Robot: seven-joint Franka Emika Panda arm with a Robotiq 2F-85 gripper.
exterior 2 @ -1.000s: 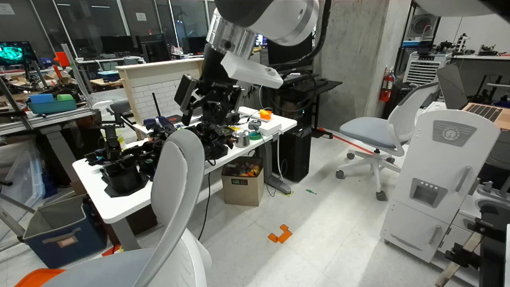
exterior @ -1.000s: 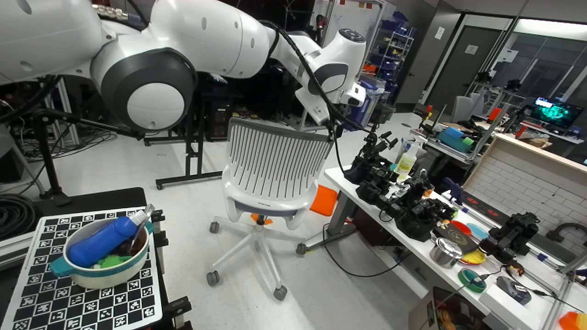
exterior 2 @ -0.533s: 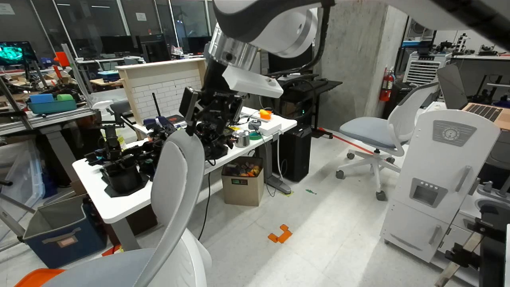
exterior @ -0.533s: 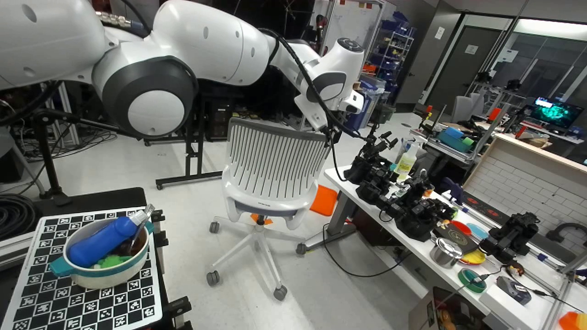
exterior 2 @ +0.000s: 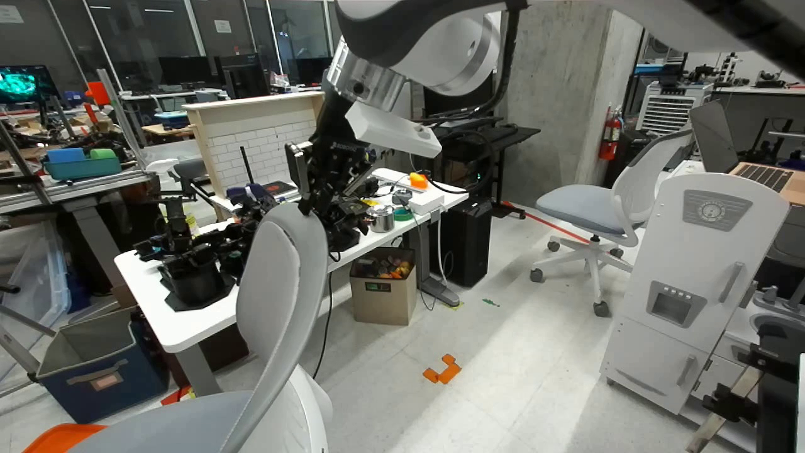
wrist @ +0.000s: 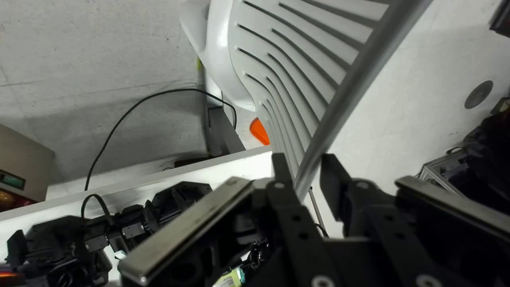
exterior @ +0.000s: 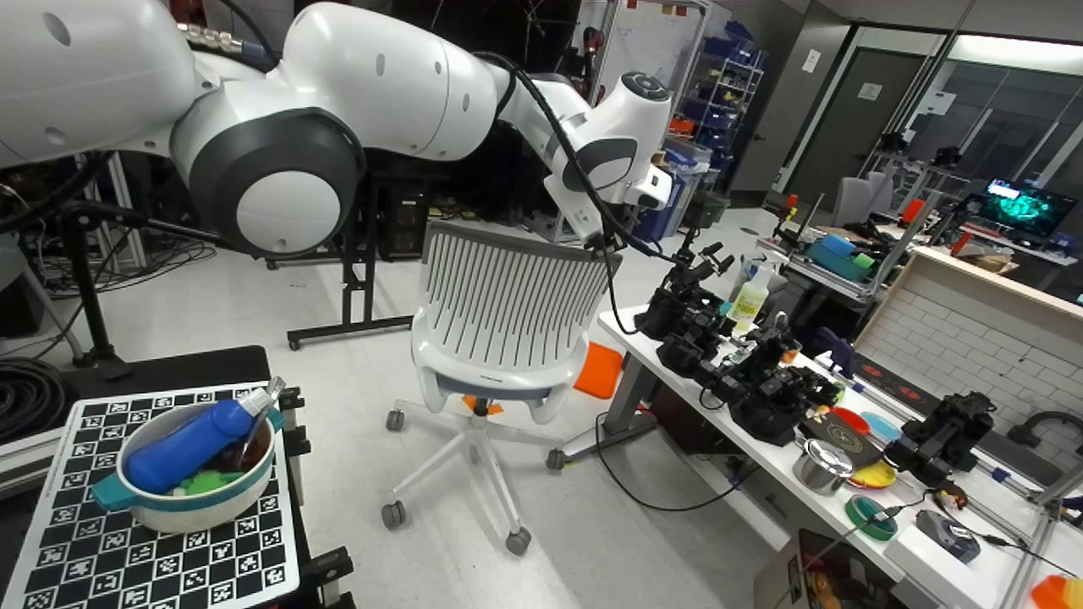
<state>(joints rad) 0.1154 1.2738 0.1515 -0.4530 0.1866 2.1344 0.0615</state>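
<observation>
Chair rim (wrist: 358, 85) slants down-left in the wrist view.

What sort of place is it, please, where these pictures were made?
Probably a robotics lab: a robot arm is closing its gripper on a chair, black jointed devices crowd a table, and a checkered marker board lies under a pot.

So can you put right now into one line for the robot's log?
End effector: closing on white chair at its top edge | Chair: standing on floor | Pot: on checkered board, holding tilted blue bottle
</observation>
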